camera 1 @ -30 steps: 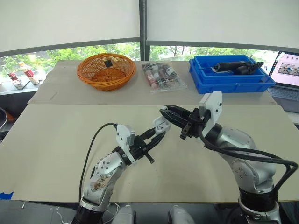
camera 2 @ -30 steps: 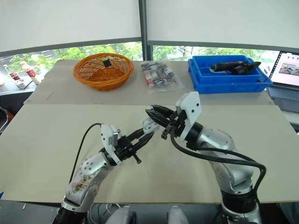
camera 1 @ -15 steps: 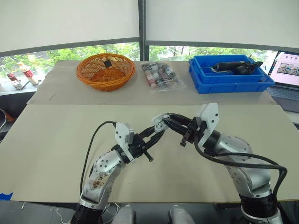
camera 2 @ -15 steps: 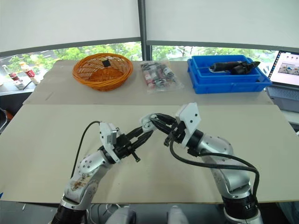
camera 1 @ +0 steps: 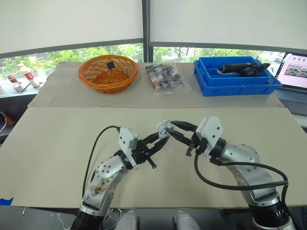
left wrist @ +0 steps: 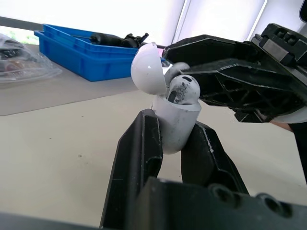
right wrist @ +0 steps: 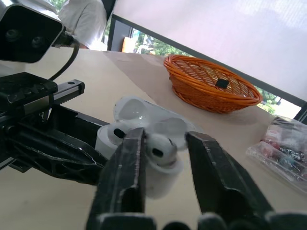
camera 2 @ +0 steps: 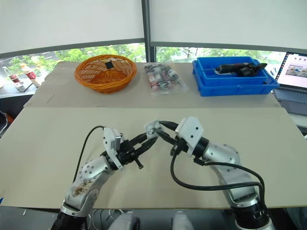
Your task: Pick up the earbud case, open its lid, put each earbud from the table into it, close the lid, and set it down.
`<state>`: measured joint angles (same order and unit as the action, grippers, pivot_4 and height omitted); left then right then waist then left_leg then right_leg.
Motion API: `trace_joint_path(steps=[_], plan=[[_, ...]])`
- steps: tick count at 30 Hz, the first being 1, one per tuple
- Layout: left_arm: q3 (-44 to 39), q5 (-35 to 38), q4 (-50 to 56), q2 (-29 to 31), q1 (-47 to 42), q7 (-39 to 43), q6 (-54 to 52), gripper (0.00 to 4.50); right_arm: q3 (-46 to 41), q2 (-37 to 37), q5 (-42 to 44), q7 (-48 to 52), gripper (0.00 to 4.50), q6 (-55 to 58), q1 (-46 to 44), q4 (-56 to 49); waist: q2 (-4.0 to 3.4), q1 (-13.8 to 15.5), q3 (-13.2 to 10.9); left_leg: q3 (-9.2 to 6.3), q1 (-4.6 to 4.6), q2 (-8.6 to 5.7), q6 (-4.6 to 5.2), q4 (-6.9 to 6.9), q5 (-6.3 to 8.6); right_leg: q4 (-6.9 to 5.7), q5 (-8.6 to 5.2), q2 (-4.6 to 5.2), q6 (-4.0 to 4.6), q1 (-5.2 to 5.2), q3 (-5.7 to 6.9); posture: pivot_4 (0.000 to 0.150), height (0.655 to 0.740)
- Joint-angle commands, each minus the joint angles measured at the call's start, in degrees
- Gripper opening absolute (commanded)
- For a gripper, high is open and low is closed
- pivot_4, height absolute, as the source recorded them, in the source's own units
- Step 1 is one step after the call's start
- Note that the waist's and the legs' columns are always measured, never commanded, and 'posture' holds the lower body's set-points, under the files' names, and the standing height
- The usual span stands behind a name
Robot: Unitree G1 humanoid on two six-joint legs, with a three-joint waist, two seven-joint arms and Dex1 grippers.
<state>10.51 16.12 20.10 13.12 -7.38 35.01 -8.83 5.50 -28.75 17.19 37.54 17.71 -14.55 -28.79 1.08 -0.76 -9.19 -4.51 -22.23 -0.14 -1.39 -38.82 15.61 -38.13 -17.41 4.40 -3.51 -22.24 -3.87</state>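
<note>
Left wrist view: earbud case (left wrist: 175, 122) lies lengthwise along left hand (left wrist: 171, 130), opening outward.

Left gripper (camera 1: 162, 137) raised, clamped on earbud case (left wrist: 175, 125), right gripper (right wrist: 163, 138) meeting it tip-to-tip, fingers slightly parted, forearms converging

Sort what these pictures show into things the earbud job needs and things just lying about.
Job: earbud case, lid open, in the left gripper; earbud at its mouth; right gripper.
Lying about: orange basket; bag of packets; blue tray; laptop.
</note>
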Motion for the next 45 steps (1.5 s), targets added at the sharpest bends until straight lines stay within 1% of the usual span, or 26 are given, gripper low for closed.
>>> trace_joint_path(steps=[1, 5, 8, 11, 13, 15, 18, 21, 22, 23, 26, 31, 39, 42, 45], plan=[[-0.26, 0.94, 1.48, -0.05, -0.54, 0.15, 0.92, 0.53, -3.40, -1.20, 4.89, 0.48, 2.47, 4.62, -0.46, -3.61, 0.00, 0.04, 0.00, 0.00, 0.00, 0.00, 0.00, 0.00, 0.00, 0.00, 0.00, 0.00, 0.00, 0.00, 0.00, 0.150, 0.7400], [-0.75, 1.35, 0.80, 0.52, -0.21, 0.42, 0.02, 0.53, -10.72, -5.88, 13.90, 1.35, 2.47, 13.35, -0.54, -6.86, 0.00, 0.17, 0.00, -0.01, -0.03, -0.01, 0.00, -0.02, 0.00, 0.02, 0.00, 0.02, 0.00, 0.02, 0.00, 0.150, 0.7400], [-0.22, 2.85, -0.50, 1.52, -1.09, 3.47, -0.56, 0.53, -16.81, -12.57, 19.07, 3.18, 2.47, 19.74, -0.43, -7.37, 0.00, 0.10, 0.00, 0.00, -0.01, -0.01, 0.01, 0.00, 0.01, 0.03, 0.00, 0.01, 0.00, 0.03, 0.00, 0.150, 0.7400], [2.46, 6.66, -1.86, 4.11, -3.26, 11.52, -3.43, 0.53, -20.71, -19.95, 20.20, 6.30, 2.47, 22.30, -0.98, -5.55, -0.02, 0.14, -0.01, 0.12, -0.03, -0.02, 0.03, -0.02, 0.01, 0.03, 0.00, 0.00, 0.00, 0.05, 0.03, 0.150, 0.7400], [4.56, 8.46, -2.96, 6.08, -5.23, 17.21, -5.08, 0.53, -20.36, -24.30, 19.34, 8.99, 2.47, 22.45, -1.99, -3.95, -0.02, 0.06, -0.01, 0.24, -0.01, -0.02, 0.03, -0.02, 0.02, 0.05, 0.00, -0.01, 0.00, 0.08, 0.05, 0.150, 0.7400], [5.86, 9.23, -4.53, 6.90, -7.32, 20.87, -5.57, 0.53, -17.91, -27.15, 18.29, 11.54, 2.47, 21.92, -3.25, -2.39, -0.02, -0.01, -0.01, 0.30, -0.01, 0.00, 0.03, -0.02, 0.02, 0.06, 0.00, -0.03, 0.00, 0.08, 0.05, 0.150, 0.7400], [6.97, 9.37, -6.92, 6.43, -10.06, 23.69, -5.41, 0.53, -12.59, -29.38, 17.06, 15.80, 1.66, 21.69, -5.01, -0.63, -0.02, -0.18, -0.01, 0.32, -0.01, 0.03, 0.04, -0.02, 0.02, 0.07, 0.00, -0.05, 0.00, 0.08, 0.05, 0.150, 0.7400], [7.82, 8.69, -8.79, 5.56, -11.79, 25.12, -4.41, 0.53, -7.40, -29.86, 16.37, 19.50, 0.56, 21.77, -6.45, 0.00, -0.02, -0.10, -0.01, 0.31, -0.02, 0.03, 0.04, -0.02, 0.02, 0.07, 0.00, -0.04, 0.00, 0.07, 0.04, 0.150, 0.7400], [8.06, 8.46, -9.14, 5.34, -12.10, 25.44, -4.15, 0.53, -6.12, -29.60, 16.63, 20.37, 0.23, 22.02, -7.03, -0.15, -0.02, -0.09, -0.01, 0.31, -0.04, 0.02, 0.04, -0.03, 0.02, 0.08, 0.00, -0.03, 0.00, 0.06, 0.04, 0.150, 0.7400], [8.26, 8.25, -9.43, 5.19, -12.33, 25.78, -3.94, 0.53, -5.13, -29.27, 17.09, 21.03, 0.00, 22.38, -7.62, -0.48, -0.02, -0.06, -0.01, 0.31, -0.04, 0.02, 0.04, -0.05, 0.02, 0.08, 0.00, -0.02, 0.00, 0.07, 0.04, 0.150, 0.7400], [8.54, 7.83, -10.01, 4.80, -12.49, 26.12, -3.60, 0.53, -4.56, -28.18, 20.17, 21.91, 0.00, 24.64, -8.97, -1.70, -0.02, -0.02, -0.01, 0.27, -0.08, 0.00, 0.04, -0.09, 0.02, 0.08, 0.00, -0.01, 0.00, 0.06, 0.04, 0.150, 0.7400], [8.14, 7.28, -11.00, 4.36, -12.61, 25.96, -3.36, 0.53, -6.83, -28.33, 25.86, 23.02, 0.00, 28.79, -9.25, -3.44, -0.02, 0.20, -0.01, 0.16, -0.08, 0.00, 0.04, -0.10, 0.02, 0.07, 0.00, -0.01, 0.00, 0.06, 0.05, 0.150, 0.7400], [6.98, 7.79, -11.19, 3.57, -12.62, 24.58, -5.56, 0.53, -9.17, -31.15, 26.45, 24.24, 0.00, 28.38, -4.31, -5.68, -0.02, 0.24, -0.01, 0.16, -0.07, 0.01, 0.04, -0.12, 0.02, 0.05, 0.00, -0.01, 0.00, 0.06, 0.05, 0.150, 0.7400], [6.34, 9.41, -11.14, 3.27, -13.13, 22.52, -11.35, 0.53, -11.38, -31.67, 26.24, 22.61, 0.00, 28.54, -2.64, -6.53, -0.01, 0.27, -0.01, 0.16, -0.07, 0.01, 0.04, -0.12, 0.02, 0.05, 0.00, -0.01, 0.00, 0.06, 0.05, 0.150, 0.7400], [5.97, 12.63, -11.34, 3.57, -14.84, 20.55, -22.25, 0.53, -14.99, -32.88, 24.23, 21.40, 0.00, 27.26, 1.01, -7.25, -0.01, 0.54, -0.01, 0.15, -0.08, -0.01, 0.04, -0.13, 0.02, 0.04, 0.00, -0.01, 0.00, 0.06, 0.06, 0.150, 0.7400]])
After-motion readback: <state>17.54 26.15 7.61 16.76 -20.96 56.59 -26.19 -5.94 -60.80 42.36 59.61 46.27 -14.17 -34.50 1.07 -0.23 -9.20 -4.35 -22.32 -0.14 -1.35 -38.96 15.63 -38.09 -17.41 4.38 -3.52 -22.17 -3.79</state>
